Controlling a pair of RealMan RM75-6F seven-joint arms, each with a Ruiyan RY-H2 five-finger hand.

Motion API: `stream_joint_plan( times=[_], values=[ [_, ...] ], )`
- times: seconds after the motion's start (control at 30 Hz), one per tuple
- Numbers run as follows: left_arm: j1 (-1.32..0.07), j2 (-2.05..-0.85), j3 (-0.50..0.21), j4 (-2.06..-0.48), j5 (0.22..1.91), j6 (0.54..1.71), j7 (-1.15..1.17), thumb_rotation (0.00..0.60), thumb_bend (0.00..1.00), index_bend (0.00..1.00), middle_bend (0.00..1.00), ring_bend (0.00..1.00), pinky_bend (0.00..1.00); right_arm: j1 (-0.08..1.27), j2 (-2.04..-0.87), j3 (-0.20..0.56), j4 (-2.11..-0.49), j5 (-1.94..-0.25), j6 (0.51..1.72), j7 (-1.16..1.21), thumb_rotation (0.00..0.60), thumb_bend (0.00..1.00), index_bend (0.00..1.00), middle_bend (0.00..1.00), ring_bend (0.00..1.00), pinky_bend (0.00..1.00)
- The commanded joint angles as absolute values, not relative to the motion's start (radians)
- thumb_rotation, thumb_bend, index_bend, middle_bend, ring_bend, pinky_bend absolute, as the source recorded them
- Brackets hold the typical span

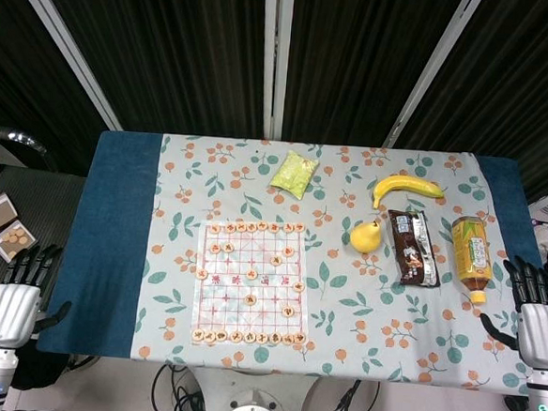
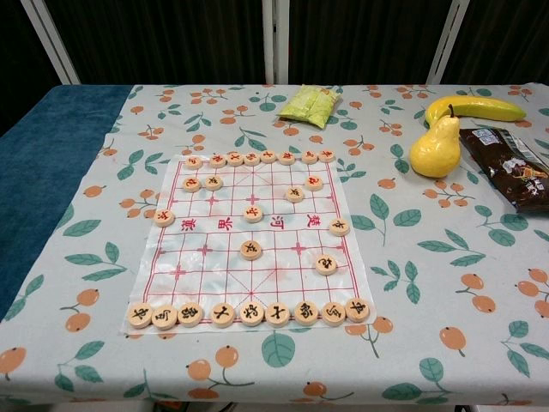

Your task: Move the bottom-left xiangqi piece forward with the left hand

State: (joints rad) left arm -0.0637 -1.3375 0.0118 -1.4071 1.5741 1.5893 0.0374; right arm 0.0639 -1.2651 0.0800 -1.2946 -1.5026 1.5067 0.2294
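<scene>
My left hand off the surface's left edge, fingers spread, holding nothing | right hand likewise | bottom-left piece at board corner, open squares ahead.

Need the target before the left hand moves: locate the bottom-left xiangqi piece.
The bottom-left xiangqi piece sits at the near left corner of the board in the chest view, leftmost in the near row.

Looks like I'm in some lab or test room: black curtain walls with white frame poles, cables tangled on the floor, and a table dressed in a floral cloth like a staged setup.
</scene>
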Motion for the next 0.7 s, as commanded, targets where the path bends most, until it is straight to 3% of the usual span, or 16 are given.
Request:
stream_joint_plan(
  times=[0.03,0.2,0.4,0.7],
  values=[
    [-0.064,-1.334,0.016,-1.416,1.569,1.573,0.045,0.6,0.23,0.04,0.04,0.0,0.0,0.061,-1.268,0.076,-1.294,-1.509,1.514,0.231,0.6,0.14,0.0,0.0,0.0,0.0],
    [-0.061,-1.325,0.031,-1.449,1.583,1.564,0.03,0.6,0.23,0.04,0.04,0.0,0.0,0.055,-1.265,0.073,-1.298,-1.519,1.531,0.232,0.6,0.14,0.0,0.0,0.0,0.0],
    [-0.094,-1.32,0.105,-1.507,1.667,1.478,-0.04,0.6,0.23,0.04,0.04,0.0,0.0,0.05,-1.245,0.083,-1.318,-1.512,1.544,0.229,0.6,0.14,0.0,0.0,0.0,0.0],
    [-0.175,-1.432,0.124,-1.496,1.73,1.355,-0.085,0.6,0.21,0.06,0.04,0.0,0.0,0.064,-1.233,0.096,-1.328,-1.5,1.524,0.234,0.6,0.14,0.0,0.0,0.0,0.0]
  ],
)
